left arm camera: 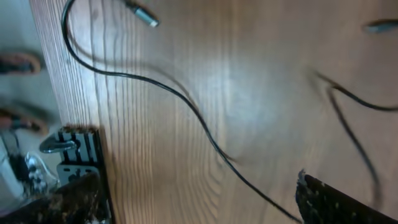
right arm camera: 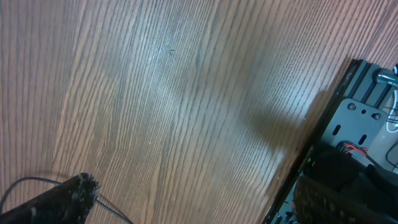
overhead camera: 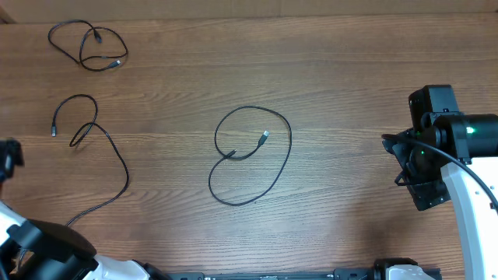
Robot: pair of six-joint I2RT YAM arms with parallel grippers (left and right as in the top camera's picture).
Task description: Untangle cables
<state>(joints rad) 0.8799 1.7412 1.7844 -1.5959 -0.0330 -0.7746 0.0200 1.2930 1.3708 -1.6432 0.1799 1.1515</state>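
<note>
Desk (overhead camera: 350, 78) carried three black cables, all lying apart; untangling judged nearly done. Left to do, at most: open the self-crossings. Long cable (overhead camera: 126, 173), left of frame, trailed to lower left edge. Centre cable (overhead camera: 289, 136) crossed itself once, silver plug (overhead camera: 265, 137) inside the loop. Small cable (overhead camera: 84, 48), upper left, looped loosely. Left gripper (left arm camera: 193, 193) and right gripper (right arm camera: 196, 193) both released, holding nothing.

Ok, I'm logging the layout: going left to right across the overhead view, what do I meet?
Long trailing cable → looped centre cable → right arm. The small top-left cable lies behind the first, so it is skipped.
</note>
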